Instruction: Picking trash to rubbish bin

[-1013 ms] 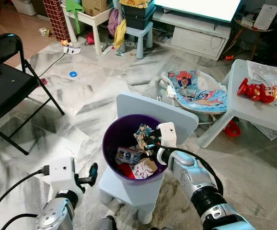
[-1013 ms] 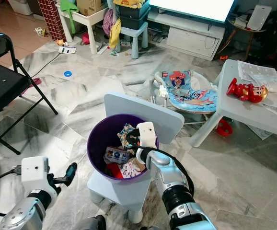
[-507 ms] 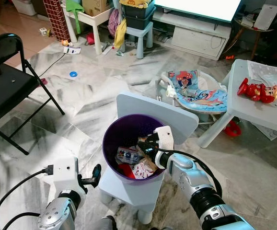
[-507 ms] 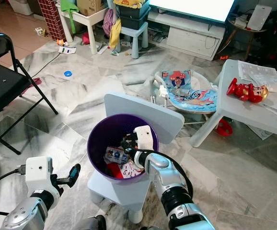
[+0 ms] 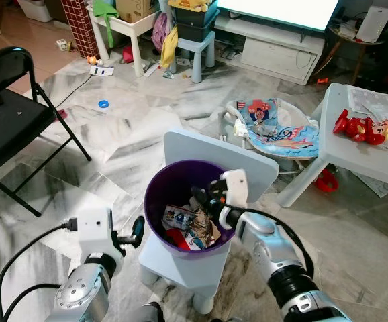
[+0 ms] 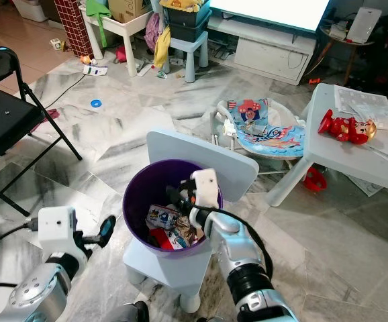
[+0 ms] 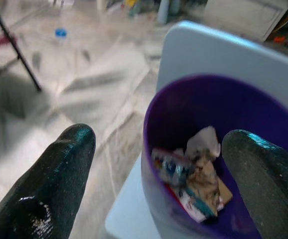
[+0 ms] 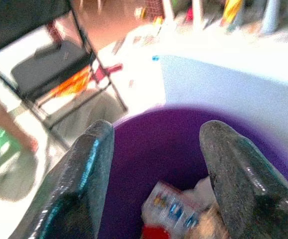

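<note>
Centrally, the right gripper (image 5: 201,198) hangs inside the mouth of the purple rubbish bin (image 5: 155,201), its two black fingers spread apart with nothing between them; the right wrist view confirms the gap, with the bin's inner wall showing between the pads. Directly beneath the fingertips lies the trash (image 5: 192,228): crumpled printed wrappers, a pale wad of paper and a red scrap, all resting on the bin floor. Judging by the empty, spread fingers above this heap, the drop appears complete for this piece.

The bin stands on the seat of a small pale-blue chair (image 5: 248,168), whose backrest rises just behind the gripper; this raises the rim to within easy reach of the arm, which probably explains the placement.

The left gripper (image 5: 136,228) is held low, outside the bin's wall and near the chair seat, on the far side of the bin from the working arm. In the left wrist view its fingers (image 7: 59,174) stand wide apart, framing the bin and its contents, holding nothing.

Well beyond the right gripper, a white table (image 5: 355,157) carries a red toy (image 5: 358,127) and papers; a black folding chair (image 5: 13,114) stands well apart on the left.

Wrappers carry coloured print, but no brand or wording is legible.
</note>
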You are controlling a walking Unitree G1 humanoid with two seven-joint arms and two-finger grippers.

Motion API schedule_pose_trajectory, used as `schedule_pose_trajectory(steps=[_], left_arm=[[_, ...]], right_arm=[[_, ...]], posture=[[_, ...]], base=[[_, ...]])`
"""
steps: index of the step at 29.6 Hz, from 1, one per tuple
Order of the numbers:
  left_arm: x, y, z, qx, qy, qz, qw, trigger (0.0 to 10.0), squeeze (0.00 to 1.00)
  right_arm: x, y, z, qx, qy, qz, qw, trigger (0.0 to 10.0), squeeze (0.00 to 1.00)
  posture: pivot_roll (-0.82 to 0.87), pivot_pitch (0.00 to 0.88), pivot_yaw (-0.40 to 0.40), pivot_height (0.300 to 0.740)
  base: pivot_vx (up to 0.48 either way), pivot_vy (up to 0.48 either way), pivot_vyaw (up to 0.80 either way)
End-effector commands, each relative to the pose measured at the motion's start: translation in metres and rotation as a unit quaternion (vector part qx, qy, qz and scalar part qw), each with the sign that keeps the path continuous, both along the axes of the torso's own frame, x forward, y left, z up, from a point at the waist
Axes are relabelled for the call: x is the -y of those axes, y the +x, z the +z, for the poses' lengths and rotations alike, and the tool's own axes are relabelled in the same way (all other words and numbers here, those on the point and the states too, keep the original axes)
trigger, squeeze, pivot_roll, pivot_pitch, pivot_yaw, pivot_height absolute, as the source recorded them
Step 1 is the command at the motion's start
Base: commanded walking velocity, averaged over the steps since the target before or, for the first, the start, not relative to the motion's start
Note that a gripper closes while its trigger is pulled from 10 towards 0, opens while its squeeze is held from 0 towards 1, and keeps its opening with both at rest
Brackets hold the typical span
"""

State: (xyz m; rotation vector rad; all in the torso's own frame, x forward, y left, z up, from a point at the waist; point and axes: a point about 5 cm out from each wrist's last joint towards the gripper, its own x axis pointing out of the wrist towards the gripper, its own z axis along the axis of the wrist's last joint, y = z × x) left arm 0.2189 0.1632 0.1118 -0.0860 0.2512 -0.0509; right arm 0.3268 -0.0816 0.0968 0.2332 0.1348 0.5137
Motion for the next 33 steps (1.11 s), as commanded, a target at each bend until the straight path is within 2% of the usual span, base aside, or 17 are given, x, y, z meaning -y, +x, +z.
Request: schedule_pose_trajectory(steps=[1, 5, 6, 7, 8, 9, 11, 12, 13, 17, 20, 21, 22, 24, 29, 30, 33], left_arm=[[0.0, 0.002, 0.004, 0.024, 0.025, -0.015, 0.999, 10.0, 1.0], [-0.001, 0.009, 0.014, 0.067, 0.04, -0.007, 0.997, 10.0, 0.99], [-0.001, 0.014, 0.019, 0.083, 0.037, -0.003, 0.996, 10.0, 0.84], [0.0, 0.017, 0.021, 0.089, 0.037, -0.003, 0.995, 10.0, 0.83], [0.002, 0.021, 0.027, 0.103, 0.043, -0.001, 0.994, 10.0, 0.62], [0.004, 0.023, 0.03, 0.114, 0.052, -0.004, 0.992, 10.0, 0.35], [0.004, 0.024, 0.031, 0.118, 0.056, -0.005, 0.991, 10.0, 0.35], [0.004, 0.026, 0.033, 0.127, 0.06, -0.004, 0.99, 10.0, 0.09], [0.004, 0.026, 0.035, 0.133, 0.065, -0.002, 0.989, 10.0, 0.0], [-0.005, 0.024, 0.037, 0.144, 0.077, 0.016, 0.986, 10.0, 0.0], [-0.02, 0.022, 0.039, 0.155, 0.094, 0.044, 0.983, 10.0, 0.0], [-0.023, 0.022, 0.041, 0.157, 0.093, 0.05, 0.982, 10.0, 0.16], [-0.023, 0.022, 0.042, 0.163, 0.079, 0.046, 0.982, 10.0, 1.0], [-0.022, 0.023, 0.044, 0.17, 0.068, 0.039, 0.982, 10.0, 1.0], [-0.022, 0.025, 0.046, 0.171, 0.092, 0.066, 0.979, 10.0, 1.0], [-0.02, 0.026, 0.046, 0.169, 0.09, 0.062, 0.98, 10.0, 0.02], [-0.017, 0.028, 0.048, 0.176, 0.093, 0.057, 0.978, 10.0, 0.0]], right_arm=[[0.019, 0.001, 0.015, 0.036, 0.014, -0.043, 0.998, 10.0, 1.0], [0.042, 0.001, 0.036, 0.078, 0.015, -0.091, 0.993, 10.0, 1.0], [0.05, -0.003, 0.046, 0.103, 0.006, -0.093, 0.99, 10.0, 1.0], [0.052, -0.005, 0.05, 0.112, 0.008, -0.088, 0.99, 10.0, 1.0], [0.059, -0.01, 0.06, 0.129, 0.008, -0.088, 0.988, 10.0, 1.0], [0.065, -0.014, 0.067, 0.14, 0.002, -0.093, 0.986, 10.0, 1.0], [0.067, -0.016, 0.069, 0.144, -0.001, -0.094, 0.985, 10.0, 1.0], [0.07, -0.019, 0.074, 0.151, -0.006, -0.097, 0.984, 10.0, 1.0], [0.072, -0.021, 0.077, 0.155, -0.007, -0.1, 0.983, 10.0, 1.0], [0.083, -0.028, 0.084, 0.164, -0.024, -0.126, 0.978, 10.0, 1.0], [0.089, -0.037, 0.086, 0.152, -0.017, -0.133, 0.979, 10.0, 1.0], [0.091, -0.04, 0.085, 0.148, -0.017, -0.138, 0.979, 10.0, 1.0], [0.094, -0.043, 0.084, 0.142, -0.015, -0.146, 0.979, 10.0, 1.0], [0.094, -0.045, 0.083, 0.139, -0.014, -0.149, 0.979, 10.0, 1.0], [0.095, -0.049, 0.083, 0.137, -0.015, -0.155, 0.978, 10.0, 1.0], [0.096, -0.049, 0.084, 0.139, -0.018, -0.158, 0.977, 10.0, 1.0], [0.099, -0.05, 0.087, 0.149, -0.031, -0.17, 0.974, 10.0, 1.0]], posture=[[0.13, 0.121, -0.045, 0.74], [0.11, 0.117, -0.041, 0.74], [0.11, 0.112, -0.038, 0.74], [0.1, 0.111, -0.037, 0.74], [0.09, 0.108, -0.034, 0.74], [0.09, 0.105, -0.032, 0.74], [0.08, 0.104, -0.031, 0.74], [0.08, 0.101, -0.028, 0.74], [0.08, 0.099, -0.026, 0.74], [0.07, 0.095, -0.023, 0.74], [0.06, 0.086, -0.022, 0.74], [0.06, 0.086, -0.022, 0.74], [0.07, 0.081, -0.019, 0.74], [0.07, 0.076, -0.019, 0.74], [0.07, 0.06, -0.017, 0.74], [0.07, 0.054, -0.016, 0.74], [0.07, 0.049, -0.015, 0.74]], base=[[0.0, 0.0, 0.0], [0.0, 0.0, 0.0], [0.0, 0.0, 0.0], [0.0, 0.0, 0.0], [0.0, 0.0, 0.0], [0.0, 0.0, 0.0], [0.0, 0.0, 0.0], [0.0, 0.0, 0.0], [0.0, 0.0, 0.0], [0.0, 0.0, 0.0], [0.0, 0.0, 0.0], [0.0, 0.0, 0.0], [0.0, 0.0, 0.0], [0.0, 0.0, 0.0], [0.0, 0.0, 0.0], [0.0, 0.0, 0.0], [0.0, 0.0, 0.0]])
